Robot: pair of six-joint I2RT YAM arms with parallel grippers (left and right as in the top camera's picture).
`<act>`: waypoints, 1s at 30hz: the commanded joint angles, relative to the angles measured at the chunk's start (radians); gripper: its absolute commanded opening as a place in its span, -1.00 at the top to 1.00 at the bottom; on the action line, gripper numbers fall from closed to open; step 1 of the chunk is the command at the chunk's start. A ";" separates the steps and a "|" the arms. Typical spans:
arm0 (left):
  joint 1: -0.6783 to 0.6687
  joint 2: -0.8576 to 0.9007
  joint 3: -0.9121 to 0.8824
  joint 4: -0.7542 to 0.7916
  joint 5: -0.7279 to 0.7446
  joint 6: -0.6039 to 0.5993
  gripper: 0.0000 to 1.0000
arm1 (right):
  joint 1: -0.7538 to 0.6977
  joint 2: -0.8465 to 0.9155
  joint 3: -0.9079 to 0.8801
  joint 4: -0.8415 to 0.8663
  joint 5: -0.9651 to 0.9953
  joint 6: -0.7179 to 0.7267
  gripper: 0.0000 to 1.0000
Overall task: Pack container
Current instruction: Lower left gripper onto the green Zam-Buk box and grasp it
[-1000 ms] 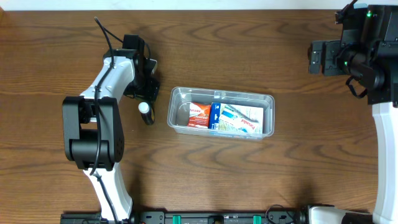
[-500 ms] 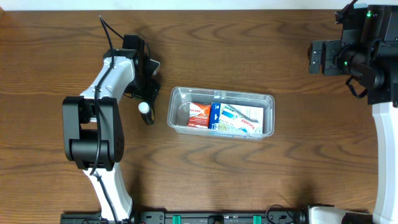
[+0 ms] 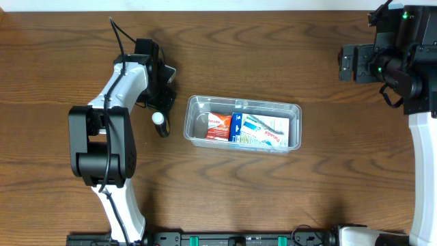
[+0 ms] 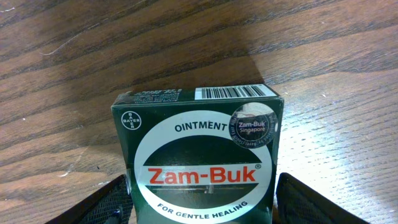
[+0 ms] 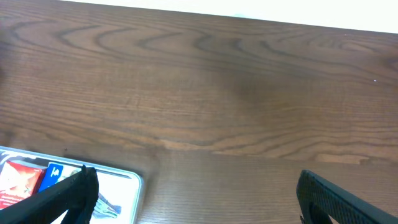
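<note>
Container [image 3: 196, 126] sits mid-worktop [image 3: 273, 198] with 2 packs inside: a red-white pack [image 3: 220, 126] and a blue-white pack [image 3: 256, 130], print too small to read. Just left of the container stands a white-capped bottle [image 3: 159, 121]. Up-left of the container, the left tool [image 4: 202, 182] is part open around a green box [image 4: 199, 143]: "Zam-Buk", "OINTMENT", "FOR GENTLE HEALING", Bayer logo, barcode, round "Zam-Buk Singapore" sticker. Well up-right of the container, the right tool [image 5: 198, 180] is spread wide.
</note>
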 commanded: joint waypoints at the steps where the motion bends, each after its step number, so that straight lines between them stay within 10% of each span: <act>1: 0.002 0.010 -0.012 -0.002 0.007 0.009 -0.47 | -0.006 0.001 0.000 0.001 0.006 0.016 -0.99; 30: 0.002 0.007 -0.018 0.015 0.006 -0.077 -0.44 | -0.006 0.001 0.000 0.001 0.006 0.016 -0.97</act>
